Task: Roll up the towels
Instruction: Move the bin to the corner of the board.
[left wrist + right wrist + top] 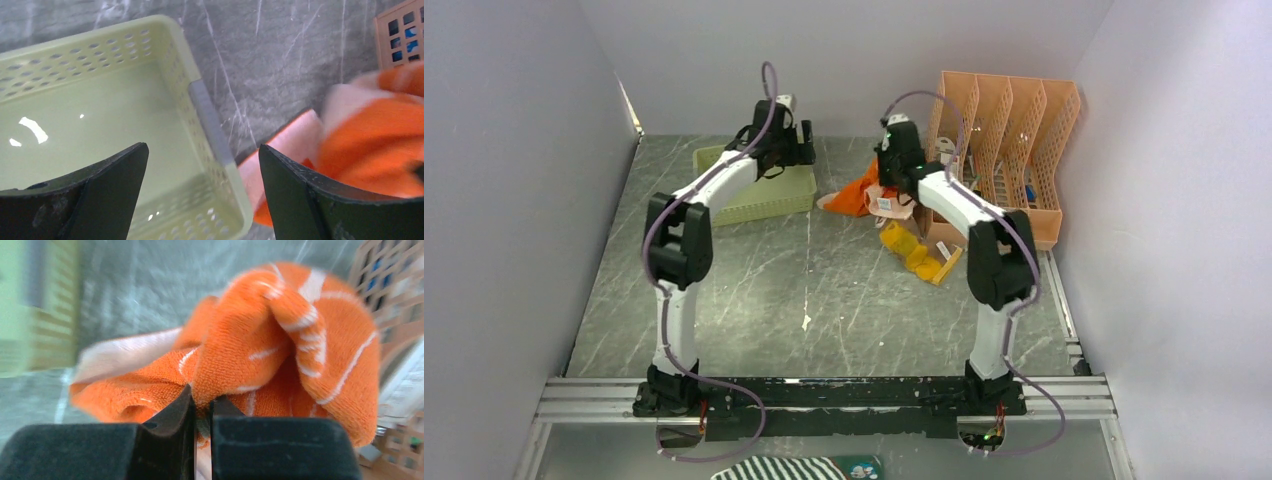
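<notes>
while right gripper (201, 402) clamps a fold of the crumpled orange towel (280, 355) between green basket (150, 60) and file rack (1014, 140) | left gripper (202, 147) jaws apart, empty | advice: drag it clear, spread flat before rolling

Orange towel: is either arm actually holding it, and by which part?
The right gripper is shut on a bunched fold of the orange towel. The left gripper is open, holding nothing.

Bunched orange towel (280, 340) — yellow plastic object lies just beside it.
</notes>
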